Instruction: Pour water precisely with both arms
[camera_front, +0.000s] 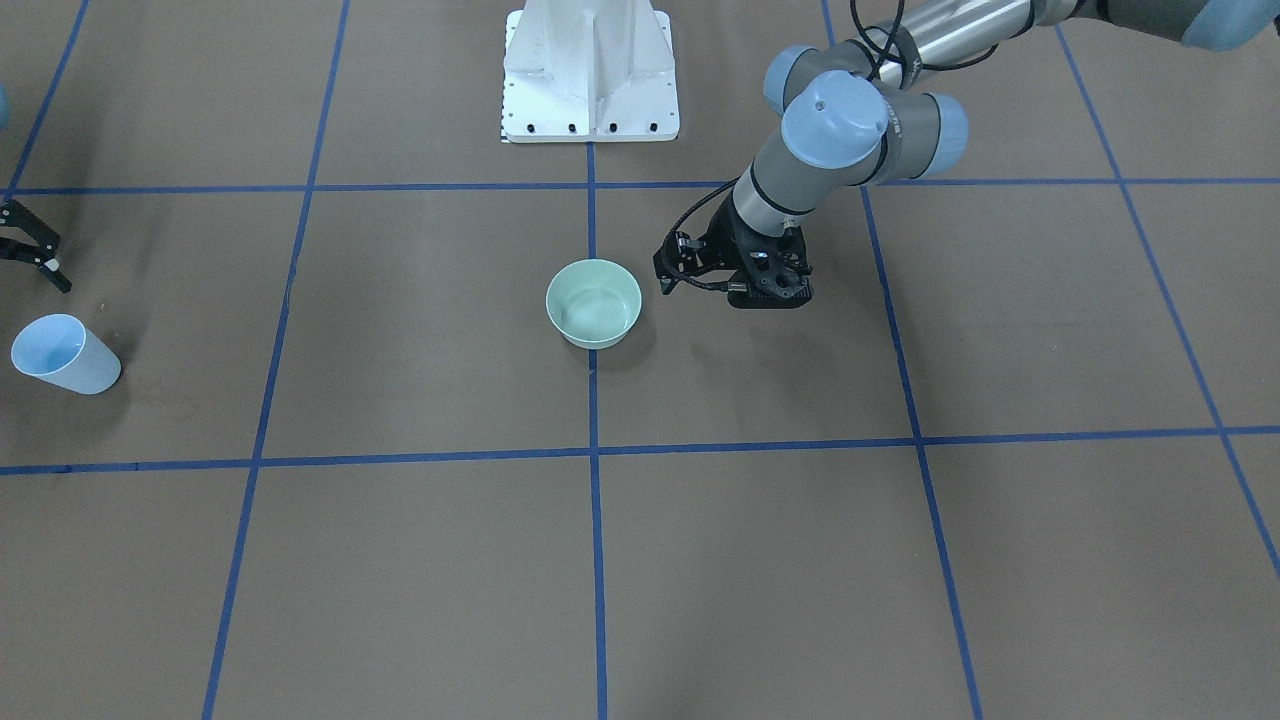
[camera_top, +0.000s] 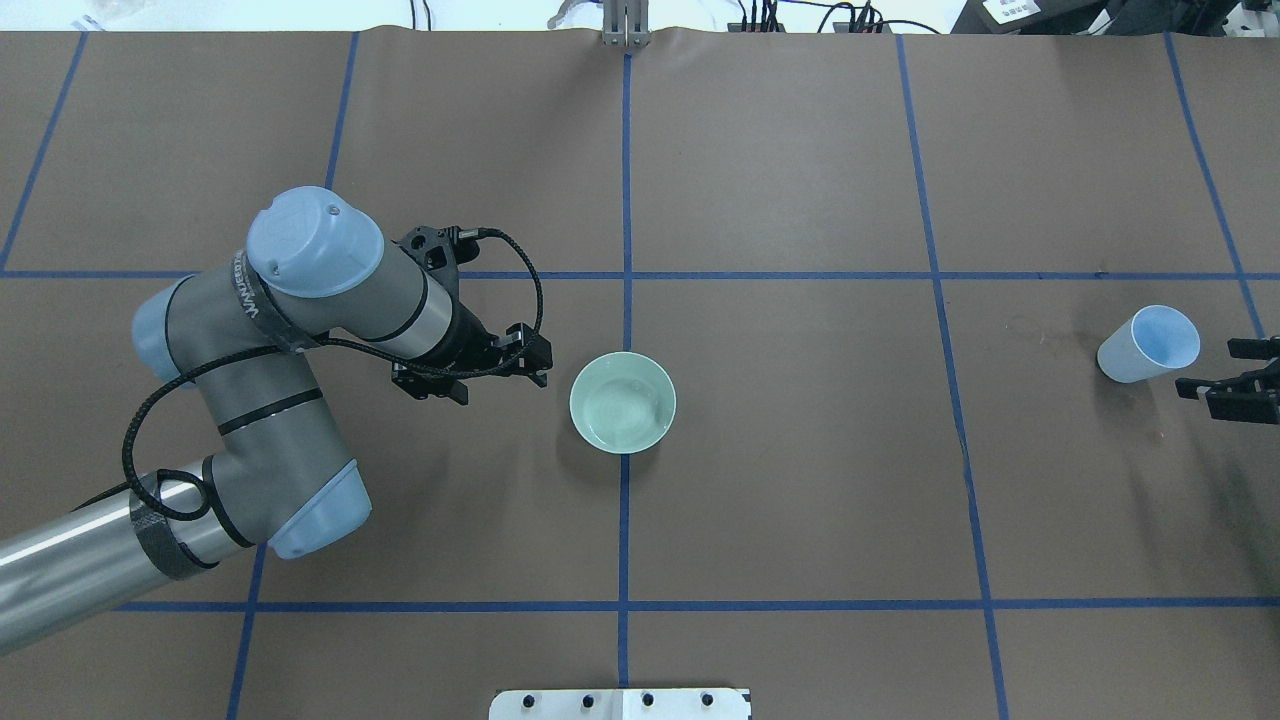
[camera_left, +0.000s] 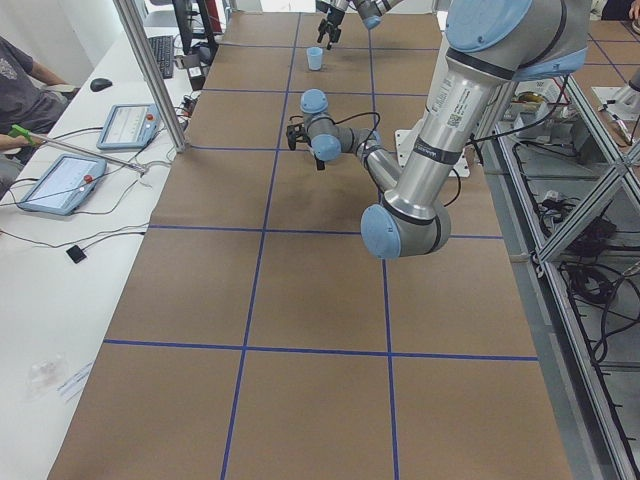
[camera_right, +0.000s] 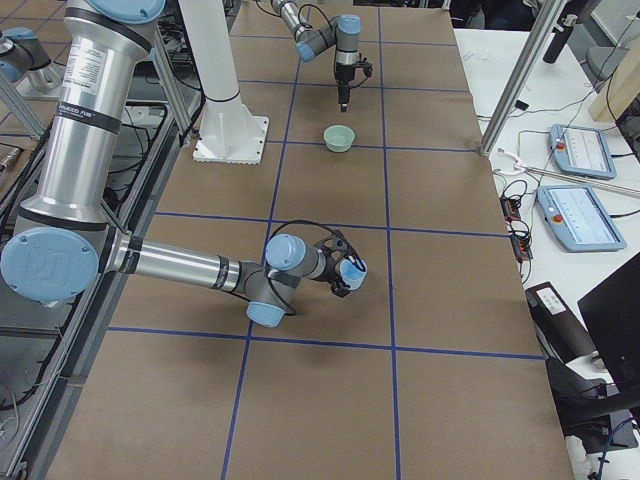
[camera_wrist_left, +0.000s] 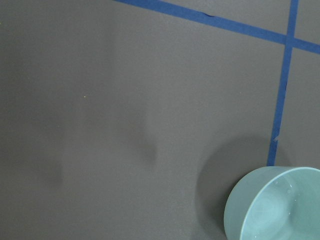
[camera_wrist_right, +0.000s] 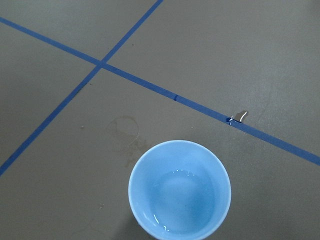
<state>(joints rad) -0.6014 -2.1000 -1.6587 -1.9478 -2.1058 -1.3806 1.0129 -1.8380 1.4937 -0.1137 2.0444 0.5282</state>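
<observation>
Brown paper ruled with blue tape covers the table where the two grey arms work. The left arm hangs its left gripper just beside the pale green bowl, not touching it; those jaws are wide apart. The right arm reaches low across the paper and brings the right gripper near the light blue cup, its jaws spread apart and clear of the cup wall. The bowl stands at the table's centre on a tape line. It looks stiff and light, likely to skid if nudged, so a steadying hold on its rim would suit. It carries a faint sheen inside; whether that is liquid cannot be told. The cup stands upright, well apart from the bowl, on the robot's right side. It appears thin-walled, smooth and light, so a hard pinch could buckle it and a weak one let it slip. The best hold is probably across the wall below the rim, leaving the lip free for pouring. The water lies shallow in the bottom of the cup, showing only as pale glints; so little will add scant weight but will run quickly once the cup tilts.
</observation>
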